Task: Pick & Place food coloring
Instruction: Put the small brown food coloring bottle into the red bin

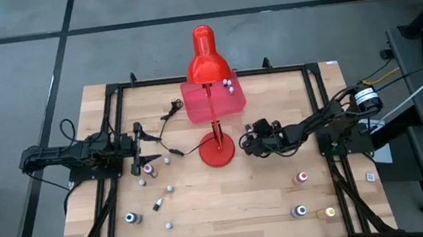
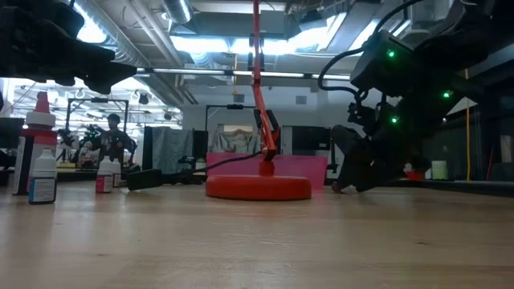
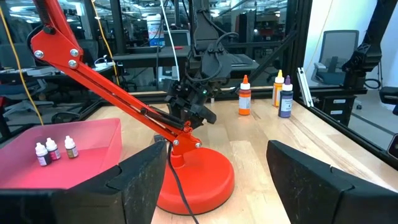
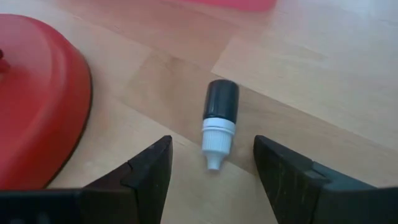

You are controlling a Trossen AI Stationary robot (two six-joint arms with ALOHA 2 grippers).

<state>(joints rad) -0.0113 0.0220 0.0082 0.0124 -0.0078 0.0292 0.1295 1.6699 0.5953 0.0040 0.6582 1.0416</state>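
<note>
Right gripper [image 4: 211,177] is low at the table [image 1: 230,205], just off the lamp base [image 1: 217,152] at its 3 o'clock. Jaws apart, nothing held. A black bottle with a white cap [image 4: 219,124] lies on its side on the wood between the two fingers [image 4: 149,171], cap tip pointing back toward the wrist; neither finger touches it

Left gripper [image 3: 211,186] sits at the lamp base's 9 o'clock, well apart from it, spread wide and empty, facing the lamp [image 3: 112,93] and the right arm beyond it

Where the food coloring is:
- three small bottles [image 3: 55,150] stand inside the pink tray [image 1: 194,108], which sits at 12 o'clock of the lamp base, under the lamp head
- a loose group [image 1: 150,170] near the left gripper, at 8 o'clock of the base; some upright, one dark one lying down
- one blue-bodied bottle [image 1: 132,218] near the front left edge
- three more [image 1: 302,178] at 4 to 5 o'clock of the base, front right: reddish, dark, yellow

Low view shows a person in the room behind the table, far off
</note>
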